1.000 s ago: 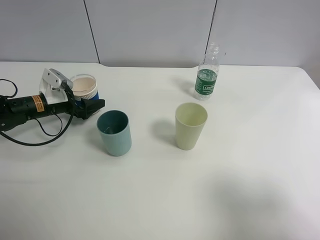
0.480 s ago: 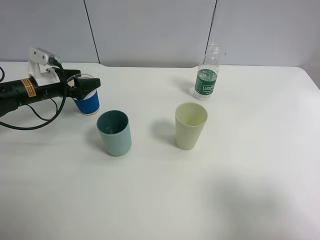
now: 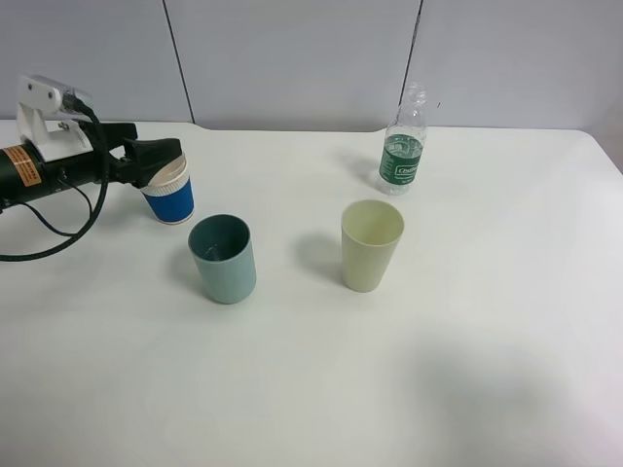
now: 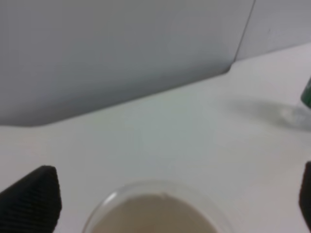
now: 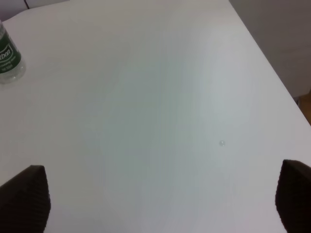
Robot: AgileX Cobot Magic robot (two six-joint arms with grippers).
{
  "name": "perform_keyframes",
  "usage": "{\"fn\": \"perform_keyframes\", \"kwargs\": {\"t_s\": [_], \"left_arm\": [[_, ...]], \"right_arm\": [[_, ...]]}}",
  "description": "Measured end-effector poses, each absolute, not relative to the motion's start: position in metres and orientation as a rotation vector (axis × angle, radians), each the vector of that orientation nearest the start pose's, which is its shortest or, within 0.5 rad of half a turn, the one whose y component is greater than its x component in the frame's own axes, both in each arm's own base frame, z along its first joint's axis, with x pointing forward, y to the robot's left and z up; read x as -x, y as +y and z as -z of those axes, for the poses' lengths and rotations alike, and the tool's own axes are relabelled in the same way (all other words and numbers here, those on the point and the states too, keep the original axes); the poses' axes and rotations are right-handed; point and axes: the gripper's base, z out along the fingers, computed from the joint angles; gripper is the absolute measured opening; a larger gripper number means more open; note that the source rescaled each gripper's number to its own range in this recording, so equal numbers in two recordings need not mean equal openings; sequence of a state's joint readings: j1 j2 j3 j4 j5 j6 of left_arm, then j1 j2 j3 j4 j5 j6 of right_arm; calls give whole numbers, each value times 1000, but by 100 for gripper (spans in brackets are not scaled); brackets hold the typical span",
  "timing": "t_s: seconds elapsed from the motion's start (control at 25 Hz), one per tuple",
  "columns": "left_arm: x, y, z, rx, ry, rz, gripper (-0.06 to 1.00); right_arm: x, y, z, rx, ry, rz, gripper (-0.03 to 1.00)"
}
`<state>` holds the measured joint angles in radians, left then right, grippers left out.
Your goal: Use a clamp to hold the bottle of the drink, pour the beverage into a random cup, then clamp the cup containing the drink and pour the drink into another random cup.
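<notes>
The clear drink bottle (image 3: 402, 156) with a green label stands at the back of the table, right of centre; its edge shows in the left wrist view (image 4: 307, 94) and it shows in the right wrist view (image 5: 7, 58). A blue paper cup (image 3: 169, 197) with a white rim stands at the left. A teal cup (image 3: 223, 258) and a pale yellow-green cup (image 3: 371, 243) stand mid-table. My left gripper (image 3: 167, 154) is open, hovering at the blue cup's rim (image 4: 155, 213); its jaws stand wide on either side. My right gripper (image 5: 155, 204) is open and empty over bare table, outside the high view.
The white table (image 3: 467, 341) meets a grey wall (image 3: 292, 58) at the back. The left arm's black cable (image 3: 49, 233) trails over the table's left edge. The table's right edge (image 5: 272, 73) runs near my right gripper.
My left arm has risen and drawn back towards the left, from low beside the blue cup to level with its rim. The cups and the bottle stand where they were.
</notes>
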<state>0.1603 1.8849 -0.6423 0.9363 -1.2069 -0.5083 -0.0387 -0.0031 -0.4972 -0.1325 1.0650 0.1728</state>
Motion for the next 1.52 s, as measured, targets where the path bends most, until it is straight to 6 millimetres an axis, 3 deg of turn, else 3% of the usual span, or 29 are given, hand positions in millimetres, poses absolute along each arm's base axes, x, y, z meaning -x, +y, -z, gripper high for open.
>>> {"fn": "perform_keyframes", "kwargs": {"t_s": [0.28,0.56,1.16,1.52], "left_arm": [[-291,-15,-205,-352,1507,547,99],[-257,-20,-243,-237,1371,499,99],[-156,-32,-286,-43,1067,447,99],[-124,-31,-294,-124,1156,355,99]], "right_arm": [[6,-10,-277,-222,2030,75,84],[6,-10,-277,-222,2030,75,84],[6,-10,-277,-222,2030,75,84],[6,-10,-277,-222,2030,75,84]]}}
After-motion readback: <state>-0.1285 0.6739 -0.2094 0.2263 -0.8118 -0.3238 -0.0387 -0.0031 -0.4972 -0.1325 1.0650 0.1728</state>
